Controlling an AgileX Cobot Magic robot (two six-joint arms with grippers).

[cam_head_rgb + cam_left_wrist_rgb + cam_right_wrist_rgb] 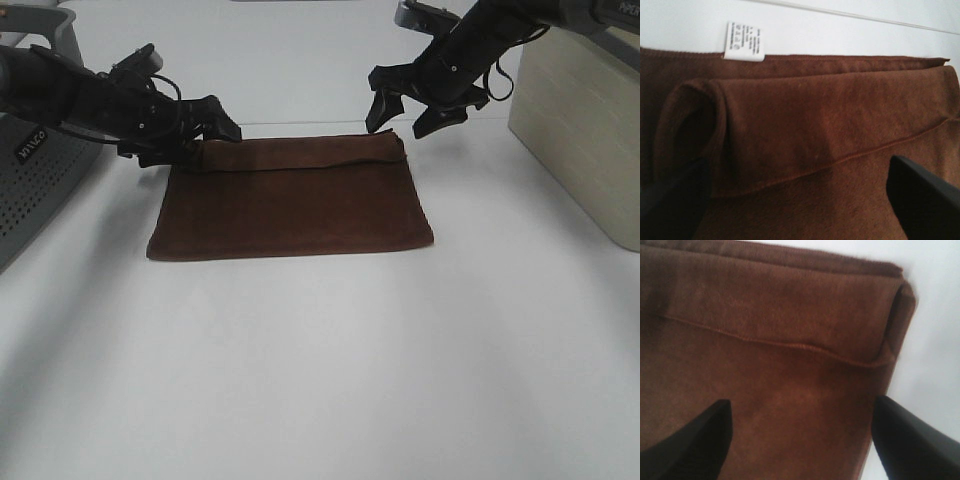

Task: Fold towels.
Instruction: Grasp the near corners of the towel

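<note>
The dark reddish-brown towel [290,205] lies flat on the white table, its far edge folded over into a narrow band [300,153]. My left gripper [207,128] is open at the towel's far left corner, fingers apart over the cloth. In the left wrist view the folded band [820,135] and the white tag [744,41] show between the fingertips [675,200]. My right gripper [408,112] is open and empty, lifted just above the far right corner. The right wrist view shows the hem [800,346] and that corner [902,295].
A grey perforated unit [30,180] stands at the left edge of the table. A beige box [580,120] stands at the right. White table [320,380] stretches in front of the towel.
</note>
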